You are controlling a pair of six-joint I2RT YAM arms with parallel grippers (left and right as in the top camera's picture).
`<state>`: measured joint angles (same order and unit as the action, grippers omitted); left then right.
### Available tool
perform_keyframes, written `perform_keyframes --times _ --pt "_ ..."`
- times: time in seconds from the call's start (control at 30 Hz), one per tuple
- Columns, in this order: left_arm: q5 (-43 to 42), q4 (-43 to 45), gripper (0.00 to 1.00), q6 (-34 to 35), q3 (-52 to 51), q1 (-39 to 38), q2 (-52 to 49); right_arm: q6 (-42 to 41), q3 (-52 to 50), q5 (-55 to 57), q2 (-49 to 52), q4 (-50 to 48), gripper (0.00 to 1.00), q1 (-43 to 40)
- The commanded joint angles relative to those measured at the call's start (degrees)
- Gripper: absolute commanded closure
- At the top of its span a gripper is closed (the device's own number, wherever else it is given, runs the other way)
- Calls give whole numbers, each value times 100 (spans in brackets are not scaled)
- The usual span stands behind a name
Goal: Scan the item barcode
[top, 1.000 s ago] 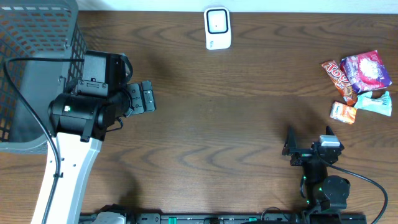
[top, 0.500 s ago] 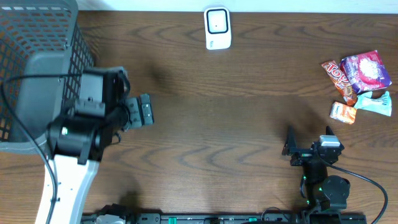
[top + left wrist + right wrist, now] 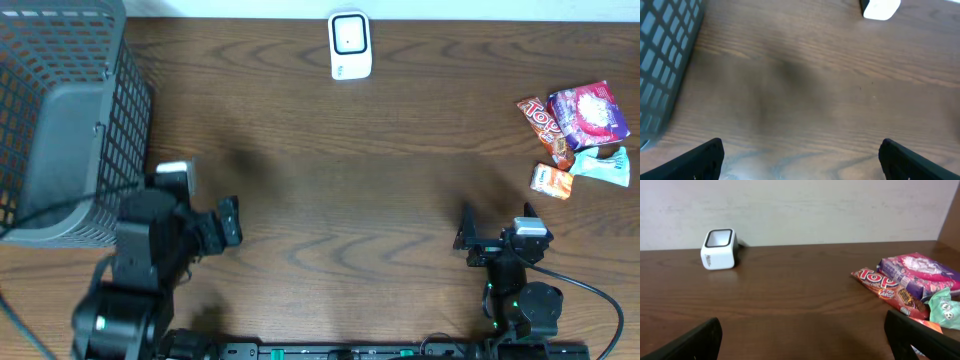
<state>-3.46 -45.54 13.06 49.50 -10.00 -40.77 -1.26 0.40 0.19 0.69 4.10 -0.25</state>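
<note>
The white barcode scanner (image 3: 350,45) stands at the back middle of the table, also seen as the scanner (image 3: 718,249) and the scanner (image 3: 881,7) in the wrist views. The items lie in a heap at the right: a purple pack (image 3: 588,115), a red bar (image 3: 545,130), an orange pack (image 3: 552,180) and a green pack (image 3: 605,165). My left gripper (image 3: 232,222) is open over bare wood at the front left, nothing between its fingers (image 3: 705,157). My right gripper (image 3: 497,218) is open and empty near the front right, short of the red bar (image 3: 887,290) and purple pack (image 3: 920,272).
A tall grey mesh basket (image 3: 60,130) fills the back left corner, and its wall (image 3: 665,60) shows at the left of the left wrist view. A pale wall runs behind the table's far edge.
My left arm has drawn back from beside the basket toward the front edge, its gripper staying open. The right arm and the items have not moved.
</note>
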Motion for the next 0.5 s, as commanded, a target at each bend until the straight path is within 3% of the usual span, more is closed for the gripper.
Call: perform_keyframes --times 0.0,0.47 --pt "52 111 2 -101 -382 2 658 -83 -11 -13 -37 24 1 -13" --pt "57 109 2 -101 -846 7 1777 -83 -11 -13 -37 24 1 -13"
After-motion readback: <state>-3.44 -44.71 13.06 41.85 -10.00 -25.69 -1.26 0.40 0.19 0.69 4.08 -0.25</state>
